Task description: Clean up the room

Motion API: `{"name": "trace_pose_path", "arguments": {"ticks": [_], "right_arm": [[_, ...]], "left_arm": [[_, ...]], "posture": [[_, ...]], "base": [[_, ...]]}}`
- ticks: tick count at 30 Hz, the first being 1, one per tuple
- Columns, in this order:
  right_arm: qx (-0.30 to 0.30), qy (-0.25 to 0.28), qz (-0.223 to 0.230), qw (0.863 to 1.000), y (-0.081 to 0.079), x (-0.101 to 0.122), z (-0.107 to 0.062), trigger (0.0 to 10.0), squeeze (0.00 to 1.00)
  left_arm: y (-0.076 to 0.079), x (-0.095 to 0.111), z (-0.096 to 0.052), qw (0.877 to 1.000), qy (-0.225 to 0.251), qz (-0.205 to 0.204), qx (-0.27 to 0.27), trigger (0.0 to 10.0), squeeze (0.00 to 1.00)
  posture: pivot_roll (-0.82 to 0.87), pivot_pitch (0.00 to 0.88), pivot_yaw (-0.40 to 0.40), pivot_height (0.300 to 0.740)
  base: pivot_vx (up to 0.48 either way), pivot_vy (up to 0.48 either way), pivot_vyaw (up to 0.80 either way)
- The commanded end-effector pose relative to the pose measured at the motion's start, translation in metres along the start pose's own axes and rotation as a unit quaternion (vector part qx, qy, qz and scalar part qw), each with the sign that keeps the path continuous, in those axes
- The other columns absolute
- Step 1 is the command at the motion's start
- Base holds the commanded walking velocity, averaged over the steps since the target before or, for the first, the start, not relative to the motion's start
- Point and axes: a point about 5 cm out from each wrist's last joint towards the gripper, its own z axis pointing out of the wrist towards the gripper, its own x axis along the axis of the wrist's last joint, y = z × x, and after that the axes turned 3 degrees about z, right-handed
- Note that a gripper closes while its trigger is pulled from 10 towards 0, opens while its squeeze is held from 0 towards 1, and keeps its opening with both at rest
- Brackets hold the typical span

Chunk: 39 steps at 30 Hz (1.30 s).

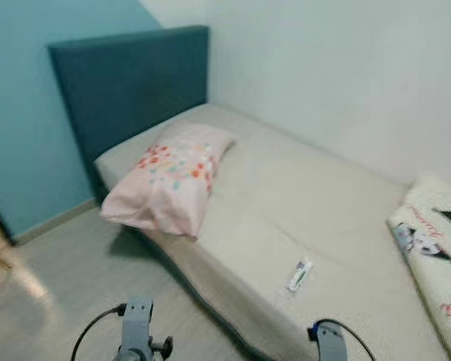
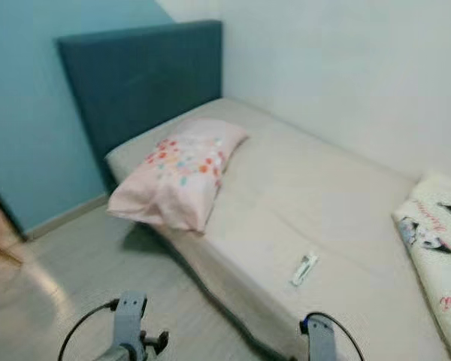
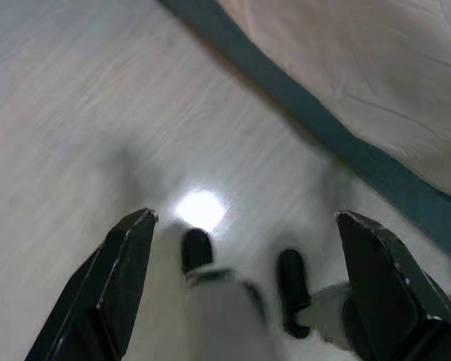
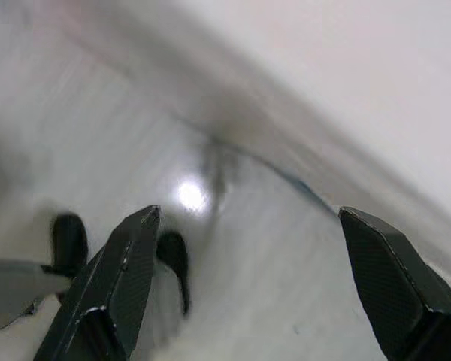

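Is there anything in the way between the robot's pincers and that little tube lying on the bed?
Nothing visible. The tube lies alone on the bare mattress near its front edge; the pillow and folded blanket sit well off to either side.

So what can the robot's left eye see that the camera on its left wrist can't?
The left eye view alone takes in the pink spotted pillow by the blue headboard, a small white tube lying on the sheet, and a folded cartoon blanket at the bed's far end. The left wrist view alone looks past the left gripper, fingers spread wide and empty, down at the robot's feet. Both share the pale floor and the bed's edge.
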Motion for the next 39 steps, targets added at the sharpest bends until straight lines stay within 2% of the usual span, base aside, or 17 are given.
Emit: {"name": "trace_pose_path", "arguments": {"ticks": [1, 3, 4, 11, 20, 22, 24, 28, 30, 31, 32, 33, 34, 35, 37, 38, 39], "right_arm": [[0.002, 0.026, 0.014, 1.0, 0.002, 0.014, 0.001, 10.0, 0.0], [0.011, 0.071, 0.018, 0.997, -0.001, 0.043, 0.003, 10.0, 0.0], [0.011, 0.071, 0.018, 0.997, -0.001, 0.043, 0.003, 10.0, 0.0], [0.013, 0.133, 0.03, 0.991, -0.008, 0.086, 0.003, 10.0, 0.0], [0.007, 0.139, 0.047, 0.989, -0.006, 0.097, 0.003, 10.0, 0.0], [-0.016, 0.136, 0.055, 0.989, 0.001, 0.097, 0.003, 10.0, 0.0], [-0.025, 0.134, 0.057, 0.989, 0.004, 0.096, 0.003, 10.0, 0.0], [-0.054, 0.125, 0.066, 0.989, 0.012, 0.093, 0.002, 10.0, 0.0], [-0.066, 0.12, 0.061, 0.989, 0.016, 0.092, 0.002, 10.0, 0.0], [-0.066, 0.12, 0.061, 0.989, 0.016, 0.092, 0.002, 10.0, 0.0], [-0.076, 0.119, 0.059, 0.988, 0.02, 0.092, 0.001, 10.0, 0.0], [-0.076, 0.119, 0.059, 0.988, 0.02, 0.092, 0.001, 10.0, 0.0], [-0.087, 0.117, 0.06, 0.988, 0.024, 0.092, 0.001, 10.0, 0.0], [-0.087, 0.117, 0.06, 0.988, 0.024, 0.092, 0.001, 10.0, 0.0], [-0.096, 0.114, 0.061, 0.987, 0.028, 0.092, 0.0, 10.0, 0.0], [-0.096, 0.114, 0.061, 0.987, 0.028, 0.092, 0.0, 10.0, 0.0], [-0.102, 0.113, 0.065, 0.986, 0.031, 0.092, 0.0, 10.0, 0.0]], "left_arm": [[0.001, 0.003, 0.001, 1.0, -0.001, 0.004, -0.002, 10.0, 0.0], [0.001, 0.003, 0.001, 1.0, -0.001, 0.006, -0.002, 10.0, 0.0], [0.001, 0.003, 0.001, 1.0, -0.001, 0.006, -0.002, 10.0, 0.0], [0.0, 0.004, 0.002, 1.0, -0.004, 0.0, 0.012, 10.0, 0.0], [-0.014, -0.005, -0.002, 0.999, -0.023, -0.004, 0.046, 10.0, 0.0], [-0.026, -0.013, -0.006, 0.997, -0.034, -0.014, 0.067, 10.0, 0.0], [-0.029, -0.013, -0.007, 0.997, -0.034, -0.017, 0.071, 10.0, 0.0], [-0.038, -0.009, -0.009, 0.996, -0.017, -0.042, 0.078, 10.0, 0.0], [-0.04, 0.006, -0.006, 0.996, 0.02, -0.06, 0.058, 10.0, 0.0], [-0.04, 0.006, -0.006, 0.996, 0.02, -0.06, 0.058, 10.0, 0.0], [-0.039, 0.026, -0.004, 0.997, 0.061, -0.041, 0.018, 10.0, 0.0], [-0.039, 0.026, -0.004, 0.997, 0.061, -0.041, 0.018, 10.0, 0.0], [-0.036, 0.038, -0.003, 0.996, 0.085, 0.0, -0.018, 10.0, 0.0], [-0.036, 0.038, -0.003, 0.996, 0.085, 0.0, -0.018, 10.0, 0.0], [-0.035, 0.042, -0.003, 0.994, 0.087, 0.041, -0.041, 10.0, 0.0], [-0.035, 0.042, -0.003, 0.994, 0.087, 0.041, -0.041, 10.0, 0.0], [-0.034, 0.04, -0.004, 0.991, 0.078, 0.09, -0.059, 10.0, 0.0]], "posture": [[-0.11, 0.0, -0.042, 0.74], [-0.11, 0.0, -0.042, 0.74], [-0.11, 0.0, -0.042, 0.74], [-0.12, 0.0, -0.046, 0.74], [-0.11, 0.0, -0.045, 0.735], [-0.11, 0.0, -0.044, 0.72], [-0.11, 0.0, -0.044, 0.715], [-0.11, 0.0, -0.042, 0.695], [-0.11, 0.0, -0.04, 0.685], [-0.11, 0.0, -0.04, 0.685], [-0.11, 0.0, -0.039, 0.675], [-0.11, 0.0, -0.039, 0.675], [-0.1, 0.0, -0.038, 0.665], [-0.1, 0.0, -0.038, 0.665], [-0.1, 0.0, -0.038, 0.655], [-0.1, 0.0, -0.038, 0.655], [-0.09, 0.0, -0.038, 0.65]], "base": [[0.375, 0.0, -0.76], [0.364, 0.0, -0.76], [0.352, 0.0, -0.76], [0.324, 0.0, -0.11], [0.057, 0.0, 0.0], [0.0, 0.0, 0.0], [0.0, 0.0, 0.0], [0.0, 0.0, 0.0], [0.0, 0.0, 0.0], [0.0, 0.0, 0.0], [0.0, 0.0, 0.0], [0.0, 0.0, 0.0], [0.0, 0.0, 0.0], [0.0, 0.0, 0.0], [0.0, 0.0, 0.0], [0.0, 0.0, 0.0], [0.0, 0.0, 0.0]]}}
